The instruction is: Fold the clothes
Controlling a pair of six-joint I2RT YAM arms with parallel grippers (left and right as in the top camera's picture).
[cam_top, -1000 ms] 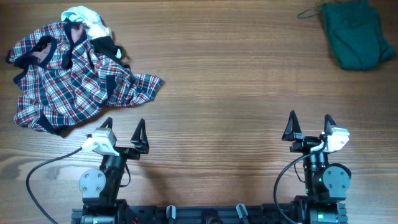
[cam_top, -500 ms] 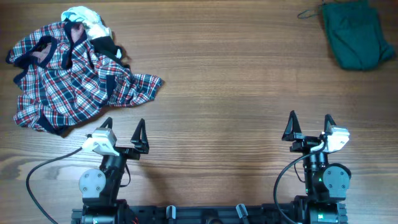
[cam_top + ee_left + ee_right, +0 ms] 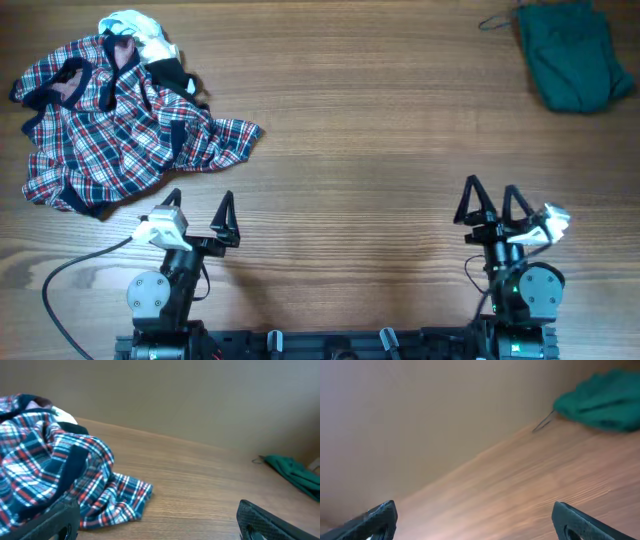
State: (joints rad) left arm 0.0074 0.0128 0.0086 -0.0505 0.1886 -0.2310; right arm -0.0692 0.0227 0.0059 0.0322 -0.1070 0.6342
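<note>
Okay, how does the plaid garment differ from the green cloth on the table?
The plaid garment is red, white and navy checks; the green cloth is plain dark green. The plaid garment sprawls at the far left of the table; the green cloth is a smaller, tighter bundle at the far right. Both lie crumpled on the wood.

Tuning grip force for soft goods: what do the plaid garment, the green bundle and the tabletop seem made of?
Crumpled red, white and navy plaid garment: soft matte woven cloth, perhaps flannel; it lies in loose folds. Dark green cloth bundle: limp matte fabric, weave unclear. Brown tabletop: wood or wood-look laminate, smooth, with long grain lines.
</note>
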